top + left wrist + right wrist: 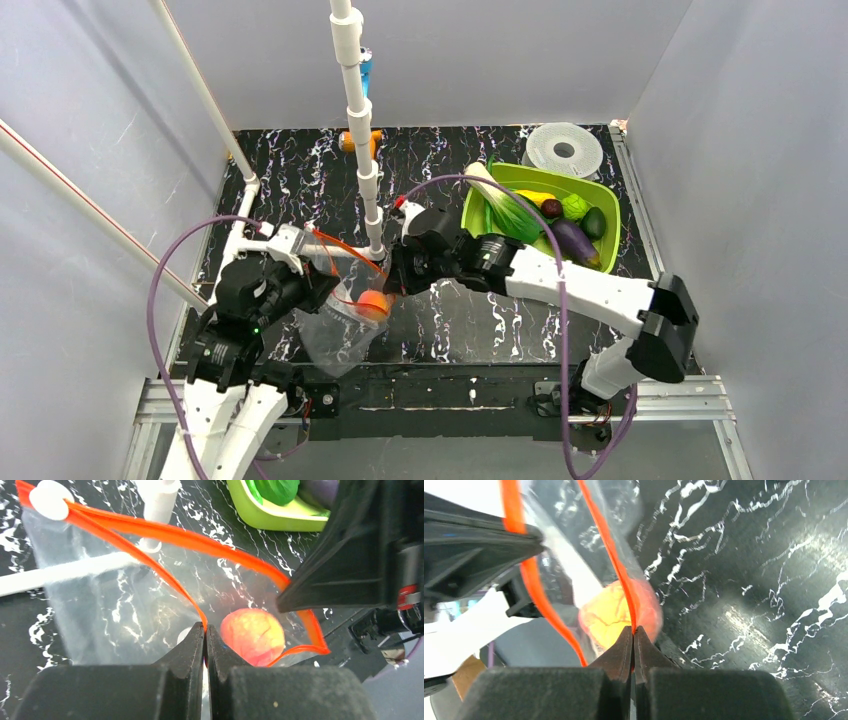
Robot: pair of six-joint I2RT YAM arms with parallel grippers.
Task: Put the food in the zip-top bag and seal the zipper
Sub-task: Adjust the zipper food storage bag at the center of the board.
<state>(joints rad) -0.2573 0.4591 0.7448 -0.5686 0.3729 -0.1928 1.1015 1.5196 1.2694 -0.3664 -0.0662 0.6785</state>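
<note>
Near the left arm's base, above the table's near edge, the zip-top bag [335, 340] hangs between both arms with its mouth spread. The left gripper [205, 630] is fully closed, pinching one lip of the zipper [200, 540]. The right gripper [633, 632] is likewise fully closed on the opposite lip. The peach [252, 635] sits inside the bag, just below the mouth. The plum [551, 208], avocado [594, 222] and other pieces lie in the lime-green tray [612, 215], well apart from the bag. Step in hand, by judgement: loading, with one item in. The next move calls for one arm to release its lip and fetch another piece while the other holds the mouth open; the unsupported lip may sag shut.
</note>
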